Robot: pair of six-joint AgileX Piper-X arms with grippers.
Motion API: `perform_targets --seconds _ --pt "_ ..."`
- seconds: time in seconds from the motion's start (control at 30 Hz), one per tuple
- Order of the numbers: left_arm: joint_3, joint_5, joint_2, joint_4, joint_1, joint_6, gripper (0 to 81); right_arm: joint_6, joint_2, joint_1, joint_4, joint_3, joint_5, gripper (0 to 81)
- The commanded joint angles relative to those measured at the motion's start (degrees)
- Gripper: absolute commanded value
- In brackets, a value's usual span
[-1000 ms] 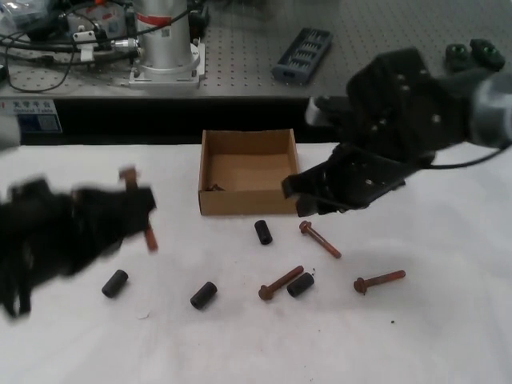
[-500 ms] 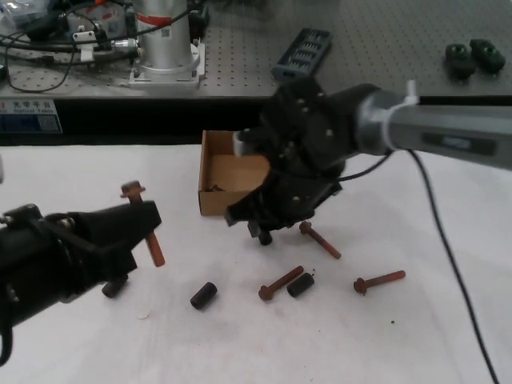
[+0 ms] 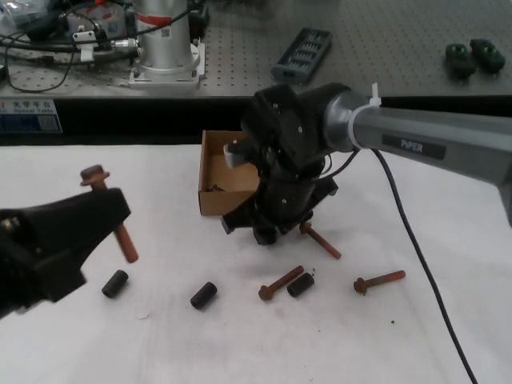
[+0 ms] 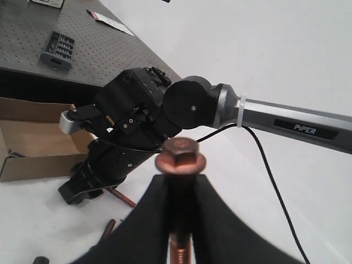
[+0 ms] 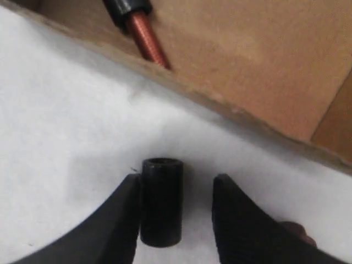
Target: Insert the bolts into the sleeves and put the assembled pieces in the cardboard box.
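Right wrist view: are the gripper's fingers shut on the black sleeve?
No, the right gripper is open around the sleeve, with a gap between sleeve and one finger.

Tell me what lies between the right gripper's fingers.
In the right wrist view, a black sleeve lies on the white cloth between the fingers of the open right gripper, nearer one finger than the other.
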Motion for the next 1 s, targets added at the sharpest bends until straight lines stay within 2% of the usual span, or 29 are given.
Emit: perform_targets --seconds 0.0,0.07,0.23,0.4,0.53,0.77,0.97 --pt "-0.24 -0.25 -5.39 6.65 0.22 0.79 0.0 -0.37 0.77 0.49 1.68 -0.59 1.46 28.4" --pt "-0.24 -0.31 -5.87 6.67 0.22 1.55 0.0 -0.37 0.77 0.61 1.68 -0.59 2.59 22.5" --pt "-0.24 -1.92 -5.86 6.67 0.22 1.54 0.0 -0.59 0.77 0.63 2.32 -0.59 2.80 0.3" --pt "-0.24 -5.56 -4.95 6.27 0.22 1.54 0.0 -5.29 -0.96 0.11 3.27 -0.02 -2.72 4.0" --pt "-0.24 -7.44 -0.96 2.44 0.22 1.54 0.0 -8.35 -8.32 -0.98 -2.94 7.47 -7.25 4.0" --pt "-1.11 0.32 16.43 -18.24 0.22 -3.09 0.0 -7.67 -31.56 -5.84 -33.58 36.85 -26.95 4.0" --pt "-11.07 13.19 36.99 -30.44 0.22 -6.29 0.0 -5.87 -45.02 -11.18 -46.15 52.41 -44.23 4.0"
